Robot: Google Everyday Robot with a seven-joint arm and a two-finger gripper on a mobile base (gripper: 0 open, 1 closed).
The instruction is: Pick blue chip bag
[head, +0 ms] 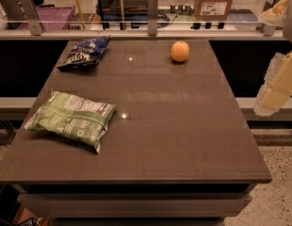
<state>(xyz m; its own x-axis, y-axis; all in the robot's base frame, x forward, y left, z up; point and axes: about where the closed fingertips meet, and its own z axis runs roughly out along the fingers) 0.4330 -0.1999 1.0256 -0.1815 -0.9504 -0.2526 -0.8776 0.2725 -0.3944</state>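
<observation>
Dark-blue foil marks the blue chip bag, lying crinkled on the bench well to the left of the orange, level with it. A green chip bag lies left of the orange and much nearer the front. The cream gripper hangs right of the orange, beyond the bench edge, well apart from everything; it is open.

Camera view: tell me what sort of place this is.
Probably an office or lab test area: snacks, the blue chip bag and an orange, lie on a brown table, with a glass railing and cardboard box behind. The gripper hangs beyond the table's right edge.
</observation>
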